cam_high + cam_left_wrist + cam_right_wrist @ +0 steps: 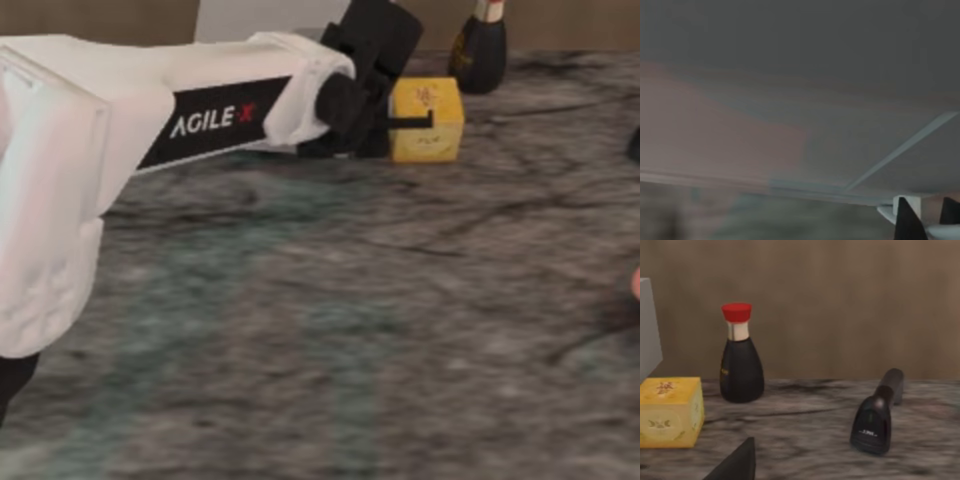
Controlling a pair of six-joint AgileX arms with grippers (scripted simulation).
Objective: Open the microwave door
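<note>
The microwave (262, 18) shows only as a light-grey patch at the table's far edge, behind my left arm. In the left wrist view the microwave door (790, 75) fills nearly the whole picture as a flat grey panel, seen from very close. A small white handle part (909, 201) sits at the door's edge. My left gripper (927, 206) is right at it, its two dark fingers (907, 222) standing close together around that white part. In the top view the left gripper (362, 118) reaches to the microwave's front. My right gripper (737, 464) is parked at the right.
A yellow cube (427, 120) stands just right of the left gripper. A dark soy-sauce bottle with a red cap (741, 357) stands behind it, and a black handheld scanner (877, 417) lies farther right. The marbled table (350, 330) stretches toward the front.
</note>
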